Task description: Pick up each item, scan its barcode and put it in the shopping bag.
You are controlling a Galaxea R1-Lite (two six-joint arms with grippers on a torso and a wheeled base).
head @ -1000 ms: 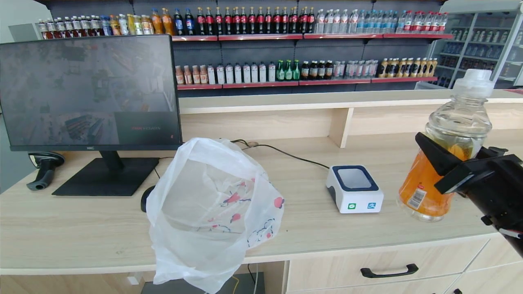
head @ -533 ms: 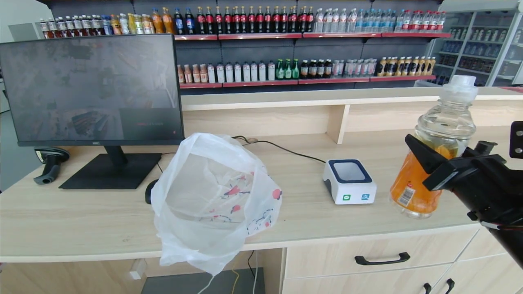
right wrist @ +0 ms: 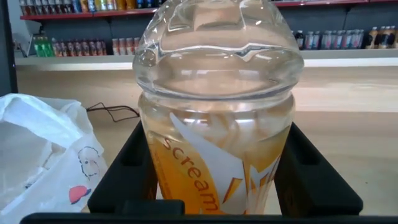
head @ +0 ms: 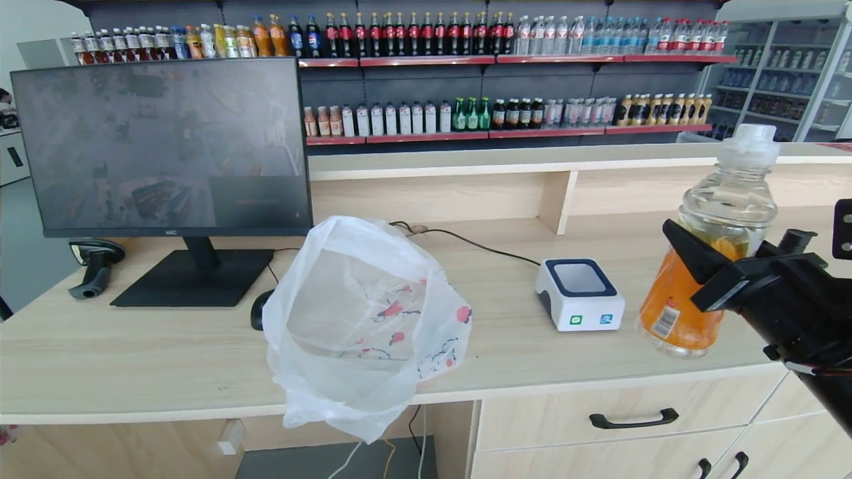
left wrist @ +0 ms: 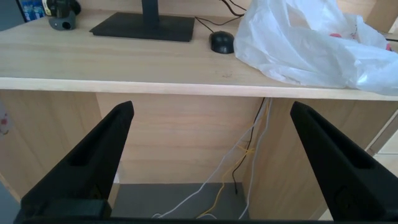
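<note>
The orange drink bottle (head: 729,199) is held upright at the right of the counter (head: 133,359), just right of the scanner (head: 579,303). It is gripped round its middle by the right gripper (head: 719,273), with the jaws pressed against both its sides. The left gripper (left wrist: 205,162) is spread wide with nothing in it, low at the counter's near side. The barcode (head: 665,320) is seen low on the label. For a good scan, the bottle should be moved left and tipped slowly — so the barcode is turned down to the scanner's glass top — and held tight. The shopping bag (head: 363,319) is found farther left.
</note>
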